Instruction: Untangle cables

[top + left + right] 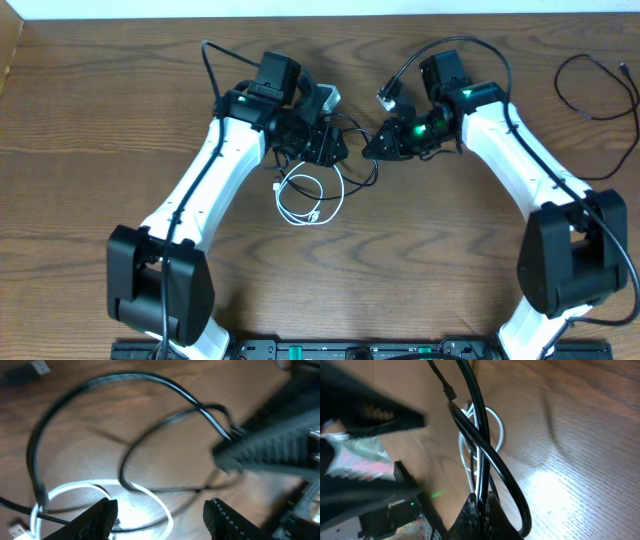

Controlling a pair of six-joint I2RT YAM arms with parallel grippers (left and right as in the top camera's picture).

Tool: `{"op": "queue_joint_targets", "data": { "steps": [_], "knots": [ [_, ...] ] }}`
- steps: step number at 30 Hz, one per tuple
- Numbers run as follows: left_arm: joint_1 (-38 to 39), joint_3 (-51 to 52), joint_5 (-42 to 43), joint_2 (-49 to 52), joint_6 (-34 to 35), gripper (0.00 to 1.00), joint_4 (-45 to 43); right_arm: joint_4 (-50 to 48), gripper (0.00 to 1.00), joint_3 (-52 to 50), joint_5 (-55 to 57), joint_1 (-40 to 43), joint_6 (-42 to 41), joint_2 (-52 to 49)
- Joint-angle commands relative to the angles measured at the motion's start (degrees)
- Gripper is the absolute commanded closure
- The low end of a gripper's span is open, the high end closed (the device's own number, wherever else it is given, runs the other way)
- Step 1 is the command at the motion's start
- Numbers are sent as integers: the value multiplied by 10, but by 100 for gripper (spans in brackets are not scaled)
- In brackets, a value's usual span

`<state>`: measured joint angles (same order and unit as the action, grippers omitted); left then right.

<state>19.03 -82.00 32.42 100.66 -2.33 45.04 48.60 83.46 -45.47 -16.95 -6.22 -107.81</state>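
Mid-separation: the right gripper is clamped on the thin black cord, which loops away from its fingertips. The left gripper gapes open high above the thin white coiled cord. Next, likely: close the left on the black, let go with the right.

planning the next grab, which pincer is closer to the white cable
Left. The left pincer sits open high above the white cable; the right pincer is farther off, shut on the black cable.

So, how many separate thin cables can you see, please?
3: white cable coiled mid-table, black cable looping over it, spare black cable top right. Others may be hidden.
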Motion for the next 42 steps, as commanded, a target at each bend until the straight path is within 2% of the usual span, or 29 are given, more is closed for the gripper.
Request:
{"op": "queue_joint_targets", "data": {
  "steps": [1,7,8,12,13,15,17,23,24,27,28,29,31,34,40,42],
  "knots": [
    [15,0,-57,12,19,39,-36,6,99,0,-32,4,21,43],
    [31,0,-153,31,86,41,-101,19,99,0,-31,5,27,77],
    [31,0,-176,31,104,51,-124,28,99,0,-32,8,32,87],
    [31,0,-250,31,129,66,-182,51,99,0,-60,26,50,113],
    [29,0,-288,31,145,75,-191,64,99,0,-73,37,61,126],
    [26,0,-324,31,160,81,-192,78,99,0,-77,58,67,148],
    [19,0,-351,31,161,92,-182,89,99,0,-76,88,68,176],
    [-7,0,-355,31,162,93,-159,106,99,0,-62,204,53,246],
    [-16,0,-355,29,162,93,-157,106,99,0,-9,240,21,254],
    [-20,-13,-342,0,151,93,-160,108,98,0,70,275,-9,249],
    [-18,-19,-329,-12,140,93,-163,106,86,0,70,277,-8,245],
    [-14,-24,-310,-30,125,93,-170,105,63,0,70,275,-7,242],
    [-2,-26,-268,-75,106,93,-192,101,45,0,67,269,9,237],
    [25,-26,-224,-151,105,92,-219,89,36,0,37,260,39,236],
    [65,-26,-159,-254,99,93,-300,31,31,0,-109,254,87,236],
    [64,-26,-118,-281,119,93,-351,-5,29,0,-176,254,104,236]
  ]
}}
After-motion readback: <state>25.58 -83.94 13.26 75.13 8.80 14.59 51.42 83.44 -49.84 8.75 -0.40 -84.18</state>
